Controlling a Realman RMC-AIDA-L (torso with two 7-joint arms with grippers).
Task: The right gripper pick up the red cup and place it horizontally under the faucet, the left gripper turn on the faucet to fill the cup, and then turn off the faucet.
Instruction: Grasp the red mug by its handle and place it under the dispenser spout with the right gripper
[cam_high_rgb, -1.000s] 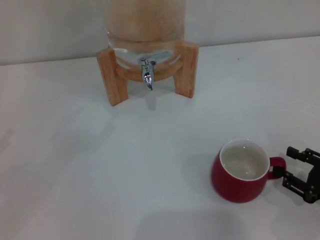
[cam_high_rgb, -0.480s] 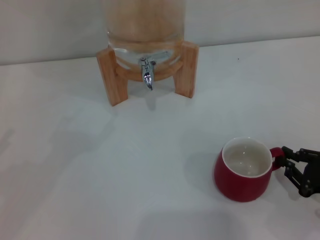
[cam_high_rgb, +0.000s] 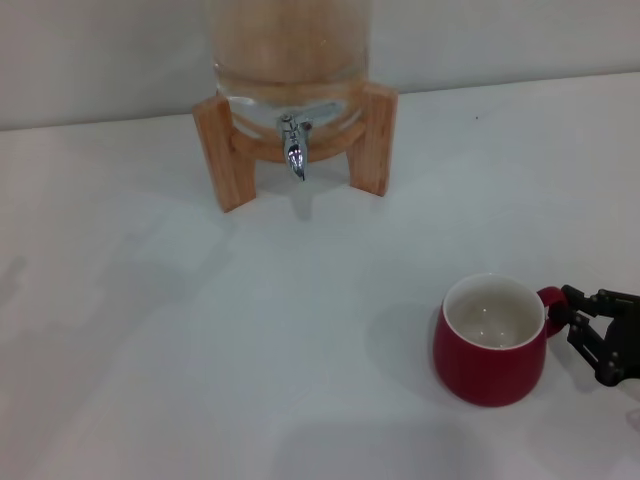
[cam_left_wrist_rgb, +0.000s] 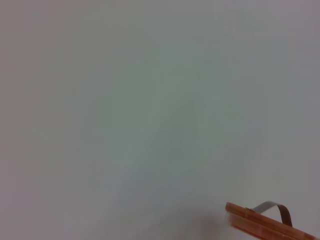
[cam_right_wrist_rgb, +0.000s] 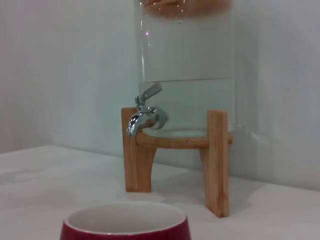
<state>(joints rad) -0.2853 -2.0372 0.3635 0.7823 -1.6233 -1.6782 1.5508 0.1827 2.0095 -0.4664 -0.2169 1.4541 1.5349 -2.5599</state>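
From above, on the white table (cam_high_rgb: 150, 330), the red cup (cam_high_rgb: 490, 342) stands upright toward the robot's right, well apart from the faucet (cam_high_rgb: 294, 150), which juts from the glass jar (cam_high_rgb: 288, 50) on its wooden stand (cam_high_rgb: 222, 150) at the far side. The right gripper (cam_high_rgb: 572, 318) sits at the cup's handle, its black fingers (cam_high_rgb: 598, 352) closed in around the loop and seemingly pinching it, though the cup rests on the table, so I judge the pick-up is in hand and the lift not yet made. The left wrist camera shows mostly blank surface with only an edge of the jar's wooden lid; the left gripper is nowhere in view. The right wrist camera looks over the cup's rim (cam_right_wrist_rgb: 125, 220) toward the faucet (cam_right_wrist_rgb: 144, 112), its lever angled up, no water running. Next, I reckon, the cup needs raising and carrying beneath that spout without twisting on its thin handle.
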